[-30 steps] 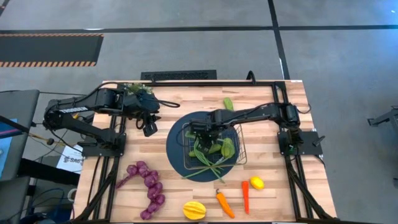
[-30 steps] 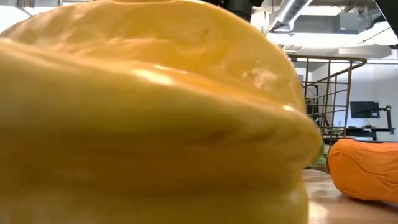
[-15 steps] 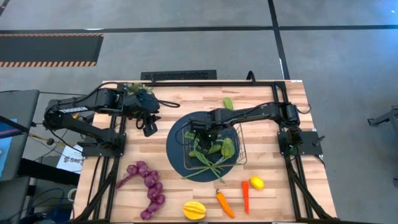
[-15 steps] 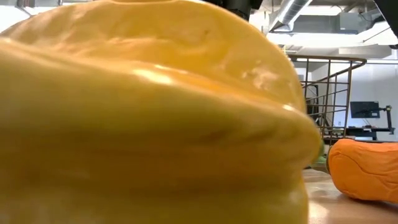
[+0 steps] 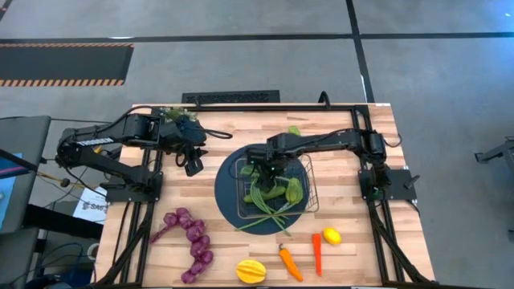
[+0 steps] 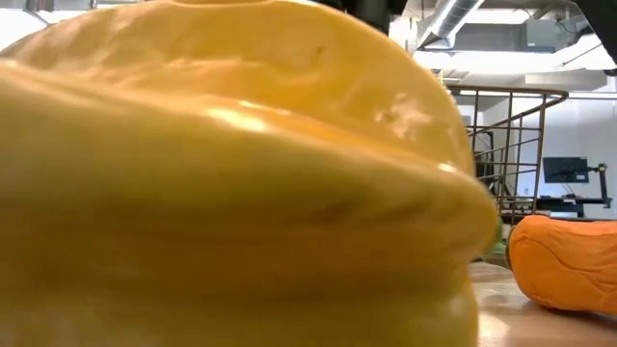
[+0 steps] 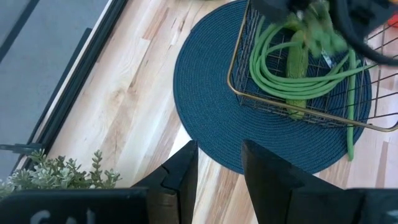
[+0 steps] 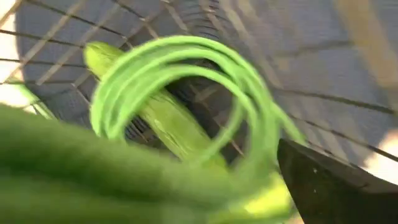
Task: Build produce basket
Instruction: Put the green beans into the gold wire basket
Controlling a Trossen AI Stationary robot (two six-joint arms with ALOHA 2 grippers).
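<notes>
Since the earlier frame our right gripper (image 5: 263,170) has drawn back toward the far edge of the basket (image 5: 309,193) and spread its jaws wide, a green vegetable still at its fingers. Nearest us lie the yellow ribbed fruit (image 5: 250,270), two carrots (image 5: 290,262), the lemon (image 5: 332,236) and the string of purple onions. Farther off, on the blue mat (image 5: 227,195), the basket holds the bean bundle (image 5: 269,206) and cucumbers (image 5: 292,189). Our left gripper (image 5: 193,166) waits partly open, empty, beside the potted plant (image 5: 175,116).
</notes>
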